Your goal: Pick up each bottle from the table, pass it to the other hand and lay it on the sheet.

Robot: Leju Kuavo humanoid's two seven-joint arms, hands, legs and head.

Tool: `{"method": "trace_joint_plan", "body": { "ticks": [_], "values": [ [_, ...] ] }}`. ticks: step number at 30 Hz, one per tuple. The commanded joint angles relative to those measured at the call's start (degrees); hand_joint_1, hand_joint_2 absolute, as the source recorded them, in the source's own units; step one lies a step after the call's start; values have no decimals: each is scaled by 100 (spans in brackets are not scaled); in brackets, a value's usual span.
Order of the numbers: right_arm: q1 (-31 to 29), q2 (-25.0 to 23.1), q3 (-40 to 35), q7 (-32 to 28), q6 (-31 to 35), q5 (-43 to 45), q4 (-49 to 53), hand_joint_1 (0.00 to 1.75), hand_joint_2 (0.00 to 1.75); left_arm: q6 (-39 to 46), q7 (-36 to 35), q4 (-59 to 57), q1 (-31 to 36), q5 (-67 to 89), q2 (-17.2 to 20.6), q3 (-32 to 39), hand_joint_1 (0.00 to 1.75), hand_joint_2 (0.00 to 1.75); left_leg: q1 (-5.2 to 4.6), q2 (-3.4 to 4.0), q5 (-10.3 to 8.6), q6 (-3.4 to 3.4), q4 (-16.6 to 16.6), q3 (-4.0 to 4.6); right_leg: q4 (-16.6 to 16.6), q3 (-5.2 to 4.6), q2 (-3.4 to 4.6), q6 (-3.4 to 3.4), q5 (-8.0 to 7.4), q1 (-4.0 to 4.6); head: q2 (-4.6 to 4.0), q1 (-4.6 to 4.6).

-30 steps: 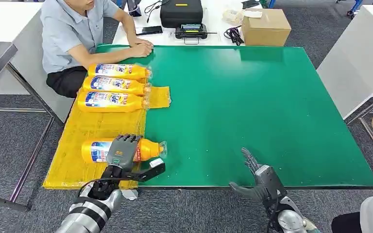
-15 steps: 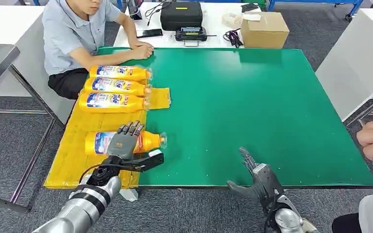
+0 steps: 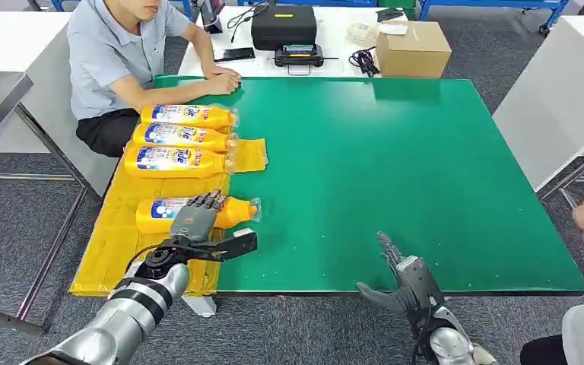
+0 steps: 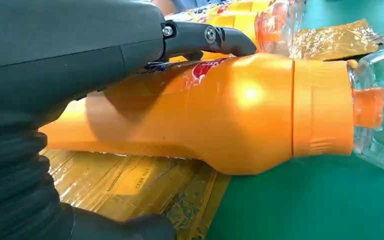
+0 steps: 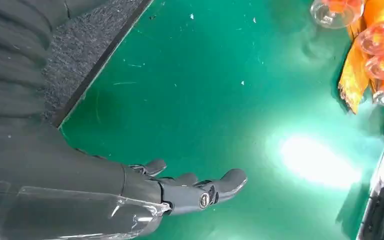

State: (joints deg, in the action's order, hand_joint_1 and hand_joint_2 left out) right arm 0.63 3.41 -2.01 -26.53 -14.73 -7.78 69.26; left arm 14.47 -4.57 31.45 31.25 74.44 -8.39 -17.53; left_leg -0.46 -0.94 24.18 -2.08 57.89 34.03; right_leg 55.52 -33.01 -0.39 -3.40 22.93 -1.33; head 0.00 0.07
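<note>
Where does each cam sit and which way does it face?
Head view: high on the body, facing forward and down at the green table; both silver arms enter from below, left robot hand over the nearest bottle, right robot hand with fingers apart at the near edge.
Left wrist view: behind the left robot hand, close on that bottle and the yellow sheet.
Right wrist view: behind the right robot hand, looking across the table.
Shared: the head and left wrist views both show the nearest bottle.

Four orange bottles [image 3: 185, 117]; one yellow sheet [image 3: 122, 243]; one cardboard box [image 3: 413, 49]
</note>
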Motion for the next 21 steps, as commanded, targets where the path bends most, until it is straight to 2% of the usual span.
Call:
{"method": "trace_joint_plan", "body": {
  "ticks": [1,9,12,13,15,17,21],
  "values": [
    [-186,-129,130,17,5,-1,-372,0,175,-172,-4,-572,-368,-4,173,-226,0,175,1,32,4,10,-14,-21,-12,11,28,13,-5,2,0,0],
    [-130,-149,250,-18,54,-68,-377,0,175,32,238,-263,-497,-181,140,-434,0,175,-1,25,5,9,-14,-26,-11,17,22,11,-2,0,0,0],
    [53,-159,396,-54,87,-65,-216,0,175,558,342,669,-799,-130,165,-846,0,175,3,27,5,12,-15,-22,-14,14,22,17,-3,4,0,0],
    [165,-202,487,-167,108,-38,-71,0,175,705,398,1299,-1026,-224,179,-975,0,175,-1,13,4,7,-11,-22,-8,15,10,10,1,-1,0,2],
    [271,-263,567,-214,116,-29,82,0,175,630,327,1861,-1222,-272,238,-1150,0,175,6,19,8,14,-9,-13,-12,6,14,18,2,8,0,0],
    [415,-394,662,-433,178,-63,419,0,175,1211,587,2745,-1539,-440,317,-1383,0,175,7,16,11,15,-3,-6,-8,0,11,19,6,9,0,2],
    [650,-602,720,-396,542,-149,955,0,175,2082,1122,4079,-2107,-876,301,-1618,0,175,6,18,18,16,9,28,8,-36,19,18,13,7,0,2]
  ]
}}
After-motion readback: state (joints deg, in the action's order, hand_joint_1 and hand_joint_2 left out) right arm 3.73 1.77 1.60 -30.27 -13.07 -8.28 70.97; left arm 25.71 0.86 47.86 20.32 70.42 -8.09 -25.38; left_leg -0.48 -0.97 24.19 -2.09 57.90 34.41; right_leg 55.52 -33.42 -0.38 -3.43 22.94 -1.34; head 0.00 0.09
